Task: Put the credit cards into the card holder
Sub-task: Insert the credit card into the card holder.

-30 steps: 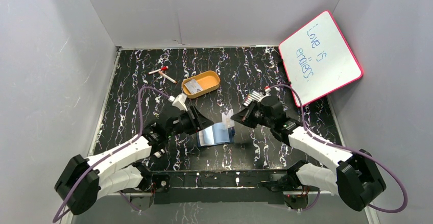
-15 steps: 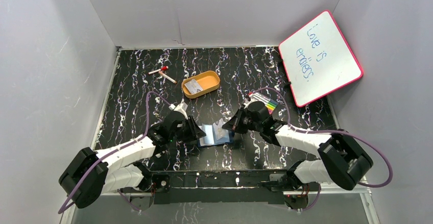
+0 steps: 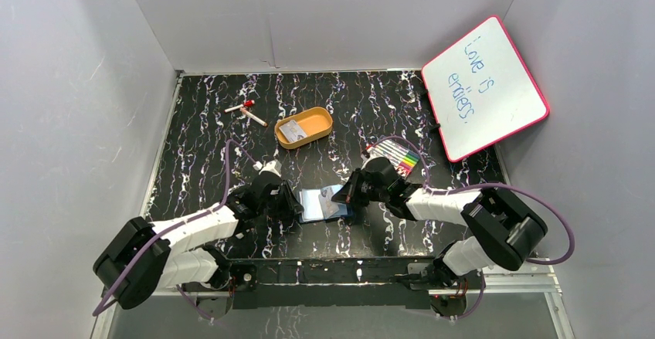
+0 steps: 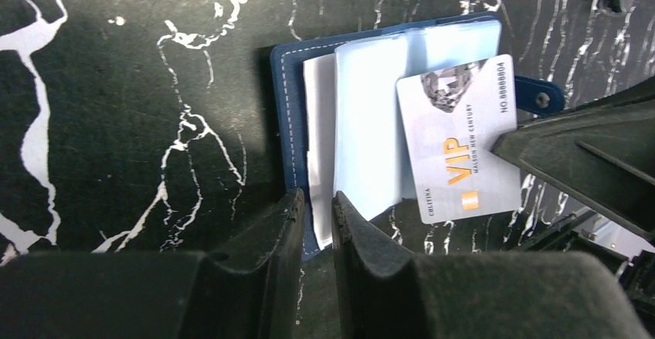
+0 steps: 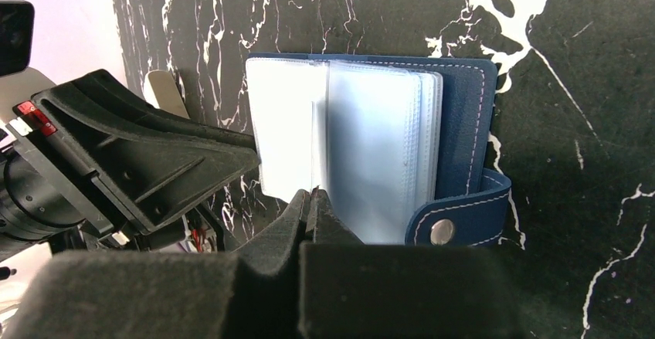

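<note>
The VIP credit card [image 4: 459,142] is held tilted over the clear sleeves of the open card holder [image 4: 369,123], not yet in a slot. The holder sits on the marbled table [image 3: 363,107] between the arms. Insertion is in hand: next, I judge, the card's edge must find a sleeve mouth. The right gripper [image 5: 309,198] pinches the card's edge, fully closed. The left gripper [image 4: 315,219] has its jaws narrow astride the holder's edge, grip unclear.

The card holder [image 3: 323,203] lies open mid-frame on the counter [image 3: 201,123], one credit card [image 4: 462,140] held over its sleeves. Above it a tray [image 3: 317,121] holds another credit card [image 3: 292,130]; a marker pack [image 3: 399,156] lies right of centre.
</note>
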